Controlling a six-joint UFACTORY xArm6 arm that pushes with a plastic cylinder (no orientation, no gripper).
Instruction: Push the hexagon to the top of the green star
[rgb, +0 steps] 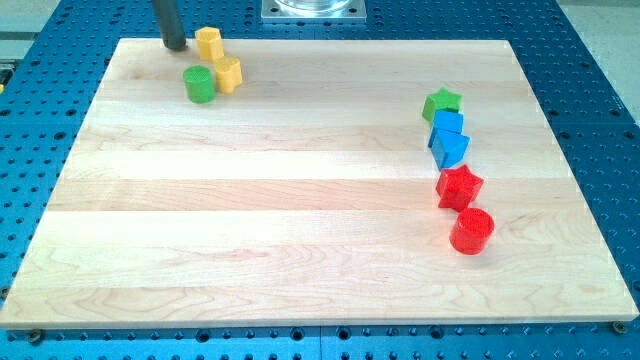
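The yellow hexagon (208, 43) stands near the board's top left corner. My tip (175, 46) rests on the board just to the hexagon's left, a small gap away. The green star (441, 103) is far off at the view's right, at the top of a column of blocks. Only the rod's lower part shows.
A second yellow block (229, 74) and a green cylinder (200, 85) sit just below the hexagon. Below the green star come two blue blocks (448, 124) (450, 149), a red star (459, 186) and a red cylinder (472, 231). The wooden board (300, 220) lies on a blue perforated table.
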